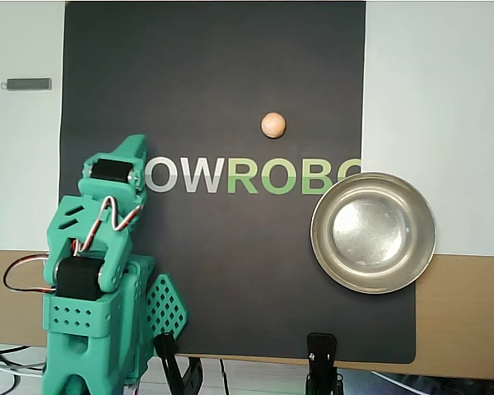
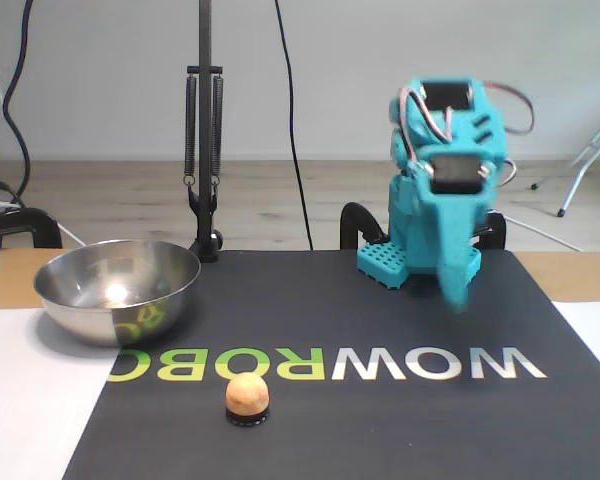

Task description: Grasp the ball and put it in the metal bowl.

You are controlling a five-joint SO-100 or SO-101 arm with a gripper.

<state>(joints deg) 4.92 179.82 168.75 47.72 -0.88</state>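
Note:
The peach-orange ball [image 1: 272,125] rests on a small black ring on the dark mat; in the fixed view the ball [image 2: 247,392] is near the front, below the lettering. The metal bowl [image 1: 373,232] sits at the mat's right edge in the overhead view; in the fixed view the bowl [image 2: 116,290] is at the left, with nothing in it. My teal gripper [image 1: 134,146] is folded over the arm's base, far left of the ball in the overhead view. In the fixed view the gripper [image 2: 456,298] points down, blurred, fingers together, holding nothing.
A dark mat [image 1: 214,74] with "WOWROBO" lettering covers the table. A small grey bar [image 1: 29,84] lies on the white sheet at the left. A black lamp stand [image 2: 204,130] with clamps [image 1: 321,358] rises at the table edge behind the bowl.

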